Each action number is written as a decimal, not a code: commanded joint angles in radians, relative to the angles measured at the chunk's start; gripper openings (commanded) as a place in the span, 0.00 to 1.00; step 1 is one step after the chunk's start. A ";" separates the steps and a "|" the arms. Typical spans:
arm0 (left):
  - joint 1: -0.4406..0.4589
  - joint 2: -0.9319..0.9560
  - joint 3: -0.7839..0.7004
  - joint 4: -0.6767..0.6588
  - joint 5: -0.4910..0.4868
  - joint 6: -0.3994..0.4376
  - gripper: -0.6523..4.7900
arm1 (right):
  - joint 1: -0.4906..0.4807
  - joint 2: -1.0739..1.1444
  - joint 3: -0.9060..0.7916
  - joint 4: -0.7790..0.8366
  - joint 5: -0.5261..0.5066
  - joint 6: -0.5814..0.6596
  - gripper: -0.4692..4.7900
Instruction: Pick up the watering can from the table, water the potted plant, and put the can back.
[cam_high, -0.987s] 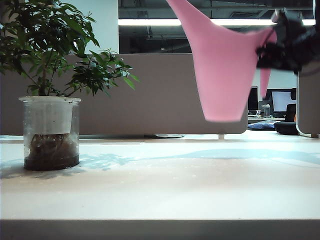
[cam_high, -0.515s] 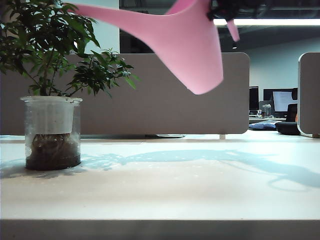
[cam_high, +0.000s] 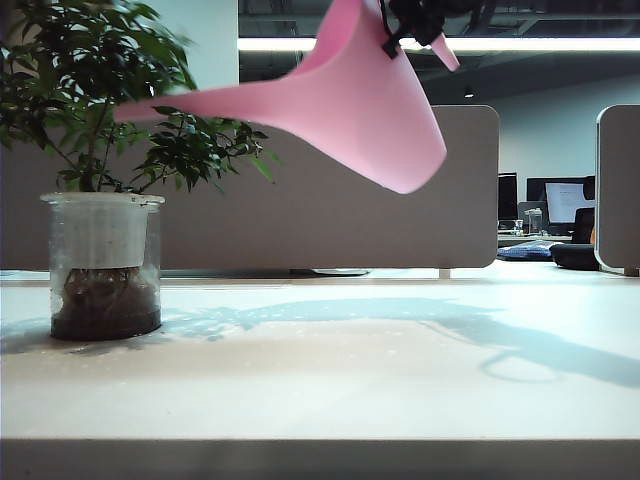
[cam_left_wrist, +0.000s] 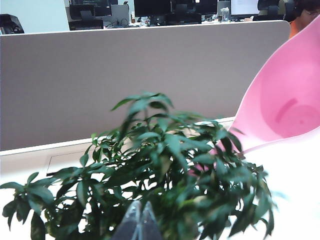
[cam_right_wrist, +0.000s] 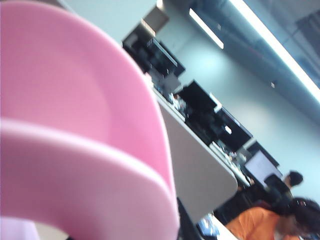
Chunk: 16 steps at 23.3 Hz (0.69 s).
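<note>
The pink watering can (cam_high: 365, 110) hangs tilted high above the table (cam_high: 350, 390), its long spout reaching left into the leaves of the potted plant (cam_high: 95, 130). My right gripper (cam_high: 415, 22) is shut on the can's thin handle at the top of the exterior view. In the right wrist view the watering can (cam_right_wrist: 75, 125) fills the left half of the picture and hides the fingers. The plant stands in its clear pot (cam_high: 100, 265) at the table's left. My left gripper (cam_left_wrist: 141, 225) is shut and empty in front of the potted plant (cam_left_wrist: 165, 165), with the watering can (cam_left_wrist: 285, 105) beyond the leaves.
A grey-beige partition panel (cam_high: 300, 200) runs along the table's far edge, and a second panel (cam_high: 618, 190) stands at the right. Desks with monitors (cam_high: 562, 200) lie beyond. The can's shadow falls on the table's right half.
The right gripper has carried the can leftward from the right side and tipped it. The spout has swung down from above the picture into the plant's leaves. The left gripper has stayed still.
</note>
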 joint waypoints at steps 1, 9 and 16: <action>-0.002 -0.007 0.002 0.011 0.007 -0.006 0.11 | -0.008 -0.014 0.009 0.029 0.016 0.032 0.27; -0.002 -0.018 0.002 -0.002 0.008 -0.006 0.11 | -0.095 -0.021 0.008 -0.050 0.031 0.313 0.29; -0.001 -0.031 0.002 -0.014 0.007 -0.006 0.11 | -0.235 -0.022 0.002 -0.176 -0.123 0.864 0.28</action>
